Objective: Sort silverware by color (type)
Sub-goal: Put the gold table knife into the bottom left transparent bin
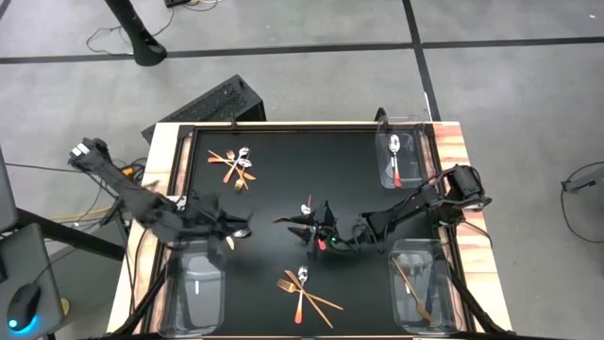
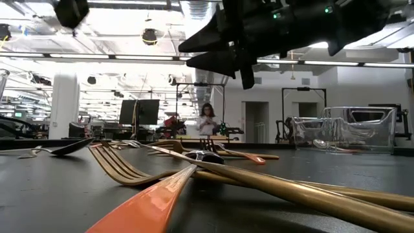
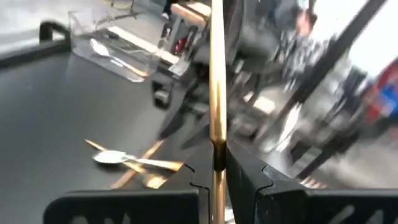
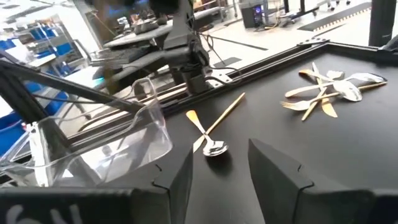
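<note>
Glossy copper and silver cutlery on a matte black table

The left gripper pinches a slim, polished gold piece upright between its fingers. The right gripper hangs with fingers spread — a crossed silver spoon and gold stick lie just ahead, beside a clear plastic bin. An open, bright workshop lies behind.

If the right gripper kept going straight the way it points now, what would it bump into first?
Not the small crossed pair on the mat just ahead of the open right gripper: a silver spoon and a gold stick-like piece. It points nearly level and would pass well above them; what it would meet beyond is hard to judge.
</note>
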